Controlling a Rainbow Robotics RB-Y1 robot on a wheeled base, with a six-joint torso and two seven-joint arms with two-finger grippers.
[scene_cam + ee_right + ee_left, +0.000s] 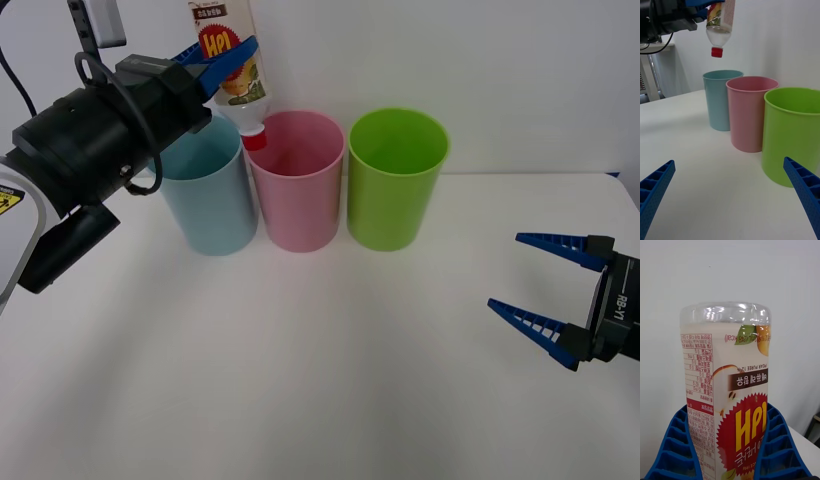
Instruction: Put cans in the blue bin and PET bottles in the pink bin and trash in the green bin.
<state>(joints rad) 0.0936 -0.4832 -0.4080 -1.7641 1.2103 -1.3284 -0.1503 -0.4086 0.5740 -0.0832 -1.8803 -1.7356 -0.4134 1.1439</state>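
A clear PET bottle [232, 62] with a red cap and cream and red label hangs upside down, cap pointing down over the near-left rim of the pink bin [297, 182]. My left gripper [222, 62] is shut on the bottle's body, high above the bins. In the left wrist view the bottle [728, 390] sits between the blue fingers [677, 446]. The blue bin [207, 190] stands left of the pink one, the green bin [396, 178] to its right. My right gripper [540, 285] rests open at the table's right, holding nothing. The right wrist view shows the bottle [720, 23] above the three bins.
The three bins stand in a row at the back of the white table [300, 380], close to the white wall. Open table surface lies in front of them and between the arms.
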